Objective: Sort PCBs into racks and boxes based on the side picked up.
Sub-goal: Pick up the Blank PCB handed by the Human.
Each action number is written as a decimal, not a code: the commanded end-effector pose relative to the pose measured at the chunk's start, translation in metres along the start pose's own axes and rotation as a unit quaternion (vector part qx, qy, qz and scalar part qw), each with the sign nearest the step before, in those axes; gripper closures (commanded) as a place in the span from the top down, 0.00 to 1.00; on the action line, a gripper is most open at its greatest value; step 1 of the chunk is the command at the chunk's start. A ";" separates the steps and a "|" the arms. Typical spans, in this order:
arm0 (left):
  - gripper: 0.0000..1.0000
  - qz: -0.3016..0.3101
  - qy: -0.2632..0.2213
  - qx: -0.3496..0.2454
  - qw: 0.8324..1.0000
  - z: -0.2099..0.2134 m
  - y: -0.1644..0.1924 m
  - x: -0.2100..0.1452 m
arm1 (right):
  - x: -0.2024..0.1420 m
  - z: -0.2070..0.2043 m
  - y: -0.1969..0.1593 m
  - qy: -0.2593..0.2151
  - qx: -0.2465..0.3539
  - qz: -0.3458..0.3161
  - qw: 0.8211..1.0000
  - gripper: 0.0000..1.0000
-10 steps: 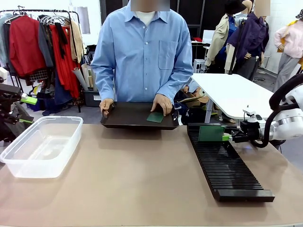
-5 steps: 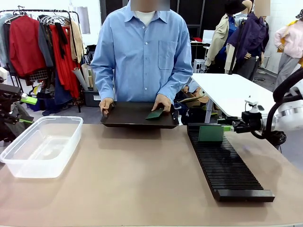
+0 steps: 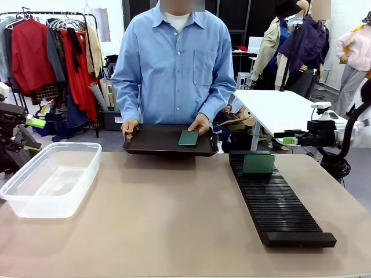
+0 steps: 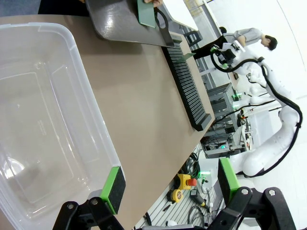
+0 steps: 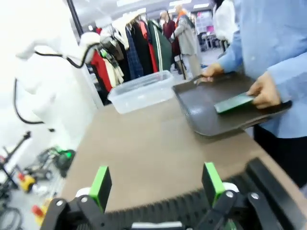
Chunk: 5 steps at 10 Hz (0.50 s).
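One green PCB (image 3: 258, 163) stands upright in a slot at the far end of the long black rack (image 3: 278, 202). My right gripper (image 3: 289, 139) hovers open to the right of it and a little higher, apart from the board. In the right wrist view its green pads (image 5: 100, 185) spread wide over the rack (image 5: 192, 206). A person holds a black tray (image 3: 156, 142) at the far edge, one hand (image 3: 200, 124) touching a second PCB (image 3: 188, 138) lying on it. My left gripper (image 4: 170, 179) stands open beside the clear tub (image 4: 43, 124), which holds nothing.
The tub (image 3: 49, 176) sits at the table's left, with my left arm (image 3: 14, 133) behind it at the picture's edge. A wide bare stretch of tabletop (image 3: 168, 214) lies between tub and rack. A white table (image 3: 284, 116) and clothes racks stand behind.
My right gripper has let go of the PCB in the rack and drawn back to the right and upward. The person has shifted the PCB on the tray.
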<state>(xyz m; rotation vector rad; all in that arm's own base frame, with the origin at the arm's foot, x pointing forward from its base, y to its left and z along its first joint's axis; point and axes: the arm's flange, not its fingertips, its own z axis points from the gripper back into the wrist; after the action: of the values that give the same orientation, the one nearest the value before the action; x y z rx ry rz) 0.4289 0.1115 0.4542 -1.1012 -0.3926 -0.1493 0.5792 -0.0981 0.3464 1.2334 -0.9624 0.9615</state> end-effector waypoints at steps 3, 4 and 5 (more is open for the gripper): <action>1.00 0.005 -0.001 0.002 1.000 0.001 -0.003 0.001 | 0.011 -0.021 0.086 -0.019 -0.007 -0.177 0.984 1.00; 1.00 0.005 -0.001 0.002 1.000 0.001 -0.003 0.001 | 0.012 -0.023 0.098 -0.031 -0.014 -0.214 0.976 1.00; 1.00 0.005 -0.001 0.002 1.000 0.001 -0.003 0.001 | 0.014 -0.022 0.107 -0.032 -0.025 -0.257 0.965 1.00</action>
<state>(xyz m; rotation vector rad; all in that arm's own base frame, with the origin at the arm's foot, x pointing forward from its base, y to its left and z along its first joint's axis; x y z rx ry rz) 0.4290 0.1116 0.4542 -1.1011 -0.3925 -0.1493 0.4873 -0.0718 0.3760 1.3922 -0.6940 0.5990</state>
